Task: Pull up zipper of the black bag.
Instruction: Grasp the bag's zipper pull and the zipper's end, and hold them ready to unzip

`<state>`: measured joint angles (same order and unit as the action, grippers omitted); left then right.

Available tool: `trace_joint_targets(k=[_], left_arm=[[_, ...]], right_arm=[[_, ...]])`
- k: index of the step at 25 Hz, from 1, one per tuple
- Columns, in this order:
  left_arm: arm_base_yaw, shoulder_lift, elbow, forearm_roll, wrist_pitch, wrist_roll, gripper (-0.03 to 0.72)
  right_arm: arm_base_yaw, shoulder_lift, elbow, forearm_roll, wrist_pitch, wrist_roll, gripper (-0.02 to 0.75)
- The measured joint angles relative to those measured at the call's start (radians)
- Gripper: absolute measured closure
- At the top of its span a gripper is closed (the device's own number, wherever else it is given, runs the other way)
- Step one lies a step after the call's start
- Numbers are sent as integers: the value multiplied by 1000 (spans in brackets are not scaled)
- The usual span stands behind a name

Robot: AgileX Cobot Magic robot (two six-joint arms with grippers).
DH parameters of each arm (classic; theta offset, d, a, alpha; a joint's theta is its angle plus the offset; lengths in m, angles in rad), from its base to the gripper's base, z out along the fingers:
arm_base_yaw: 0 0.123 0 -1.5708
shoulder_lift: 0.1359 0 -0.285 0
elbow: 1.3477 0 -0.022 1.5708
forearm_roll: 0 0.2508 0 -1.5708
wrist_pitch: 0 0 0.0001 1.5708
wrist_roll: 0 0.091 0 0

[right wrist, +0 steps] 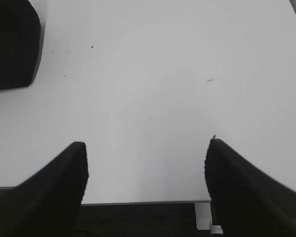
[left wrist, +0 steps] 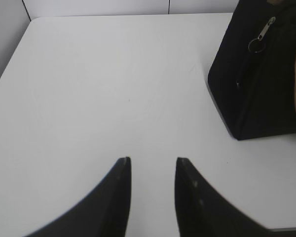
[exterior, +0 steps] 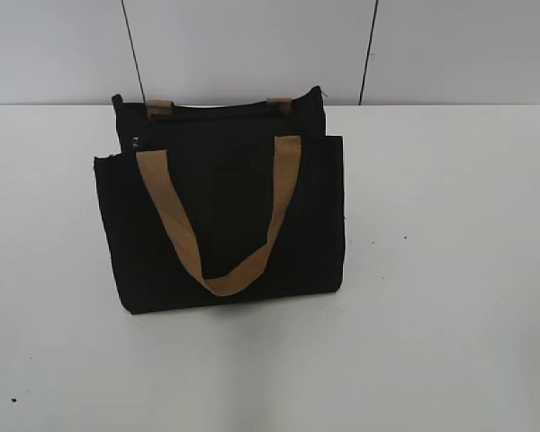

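Observation:
The black bag (exterior: 220, 216) stands upright on the white table, its tan handle (exterior: 220, 225) hanging down its front. In the left wrist view the bag (left wrist: 261, 84) fills the upper right, and the zipper (left wrist: 264, 32), a small silver pull tab with a ring, hangs on its side near the top. In the right wrist view a bag corner (right wrist: 12, 44) shows at the upper left. My left gripper (left wrist: 153, 160) is part open and empty, low over the table, left of the bag. My right gripper (right wrist: 147, 143) is wide open and empty near the table's front edge.
The white table (exterior: 450, 270) stretches round the bag on every side. A grey wall with two dark seams (exterior: 369, 54) stands behind it. The table's front edge (right wrist: 148, 201) shows under my right gripper. Neither arm shows in the exterior view.

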<state>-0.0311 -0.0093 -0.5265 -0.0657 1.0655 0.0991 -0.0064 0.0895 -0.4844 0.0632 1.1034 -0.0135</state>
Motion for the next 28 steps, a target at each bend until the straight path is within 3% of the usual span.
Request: trace_joint_targets(k=[5, 10, 12, 20, 25, 28], left_arm=[[0, 0, -5, -12, -11, 0, 418], [0, 0, -30, -48, -186, 0, 157], [0, 5, -30, -39, -295, 0, 99], [0, 233, 107, -3, -858, 0, 202], [0, 495, 246, -19, -1217, -4, 230], [0, 697, 273, -16, -1334, -31, 292]], right_arm=[[0, 0, 0, 0, 0, 0, 172], [0, 0, 0, 0, 0, 0, 172], [0, 0, 0, 0, 0, 0, 173], [0, 0, 0, 0, 0, 0, 173], [0, 0, 0, 0, 0, 0, 173], [0, 0, 0, 0, 0, 0, 173]])
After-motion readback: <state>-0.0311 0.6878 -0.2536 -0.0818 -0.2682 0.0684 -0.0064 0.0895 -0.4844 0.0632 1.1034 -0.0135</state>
